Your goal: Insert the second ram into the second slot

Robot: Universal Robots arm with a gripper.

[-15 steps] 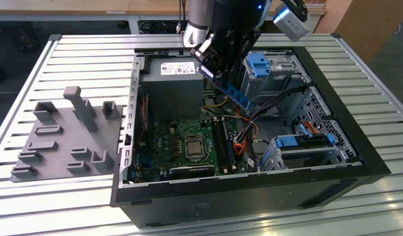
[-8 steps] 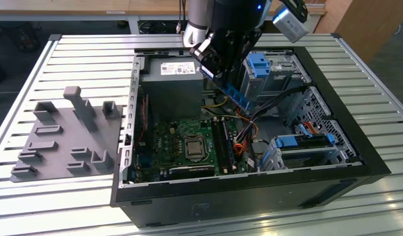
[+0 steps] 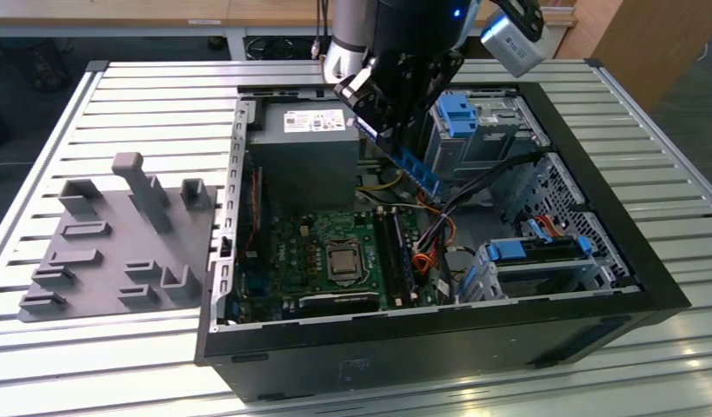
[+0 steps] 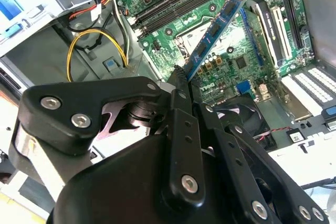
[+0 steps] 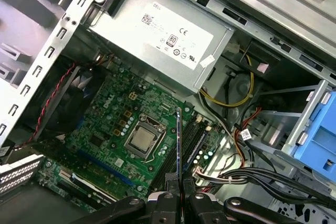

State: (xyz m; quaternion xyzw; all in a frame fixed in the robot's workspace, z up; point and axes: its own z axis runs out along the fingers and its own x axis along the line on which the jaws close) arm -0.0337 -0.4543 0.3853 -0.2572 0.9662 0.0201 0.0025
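In the exterior view the gripper [image 3: 385,130] clamps the second ram [image 3: 414,169], which slants above the open case [image 3: 634,261]. In the second wrist view the ram [image 4: 215,30] juts from the closed jaws over the motherboard [image 4: 157,40]. In the first wrist view it [image 5: 179,145] stands edge-on near the memory slots [image 5: 195,139].

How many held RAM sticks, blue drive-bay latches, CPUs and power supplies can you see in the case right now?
Held RAM stick: 1
Blue drive-bay latches: 2
CPU: 1
Power supply: 1
Total: 5
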